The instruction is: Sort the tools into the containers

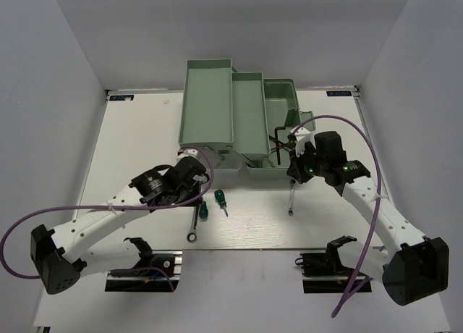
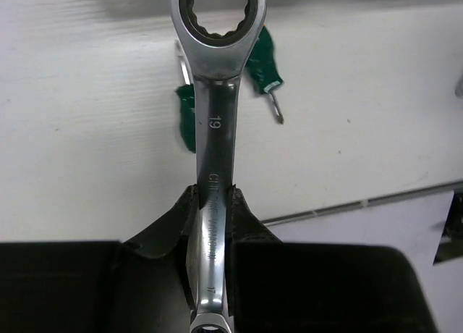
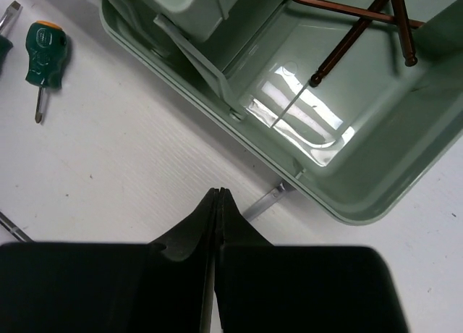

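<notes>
The left gripper (image 2: 213, 195) was clamped on the shank of the ring wrench (image 2: 217, 123), two green screwdrivers (image 2: 187, 119) close by its head. It wanted a straight lift clear of them before swinging toward a toolbox (image 1: 210, 101) tray. The right gripper (image 3: 218, 197), closed and empty, hung beside the base holding the hex keys (image 3: 354, 29); the second wrench (image 3: 262, 203) lay against that wall.

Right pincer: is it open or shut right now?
Shut. In the right wrist view the right pincer has its fingers pressed together, no gap, nothing visibly between them.
</notes>
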Robot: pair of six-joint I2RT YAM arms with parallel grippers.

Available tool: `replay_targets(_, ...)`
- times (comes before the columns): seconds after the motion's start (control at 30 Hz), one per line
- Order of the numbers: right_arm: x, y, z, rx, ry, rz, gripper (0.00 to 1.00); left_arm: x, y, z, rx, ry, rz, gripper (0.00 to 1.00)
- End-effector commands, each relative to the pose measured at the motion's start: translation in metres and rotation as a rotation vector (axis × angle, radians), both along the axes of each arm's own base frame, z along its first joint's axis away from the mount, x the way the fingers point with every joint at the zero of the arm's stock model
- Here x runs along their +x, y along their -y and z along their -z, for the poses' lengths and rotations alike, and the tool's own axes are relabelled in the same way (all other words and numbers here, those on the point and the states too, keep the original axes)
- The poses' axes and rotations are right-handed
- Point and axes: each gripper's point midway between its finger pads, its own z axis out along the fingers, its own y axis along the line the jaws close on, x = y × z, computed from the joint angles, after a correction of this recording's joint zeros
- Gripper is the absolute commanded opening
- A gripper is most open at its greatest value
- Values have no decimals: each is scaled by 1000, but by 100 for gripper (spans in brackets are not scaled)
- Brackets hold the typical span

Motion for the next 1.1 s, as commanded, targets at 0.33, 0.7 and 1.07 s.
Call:
replay_targets(0.33,10,16,-12,25,31,74,12,-18,133,-84,-192,54,555,0)
replay_targets(0.7,8,25,-12,50,12,103,12,71,180,-144,-166,305,403,0)
replay_targets(1.07,4,27,-14,82,-4,94,12,224,164,-205,-52,536,51,0)
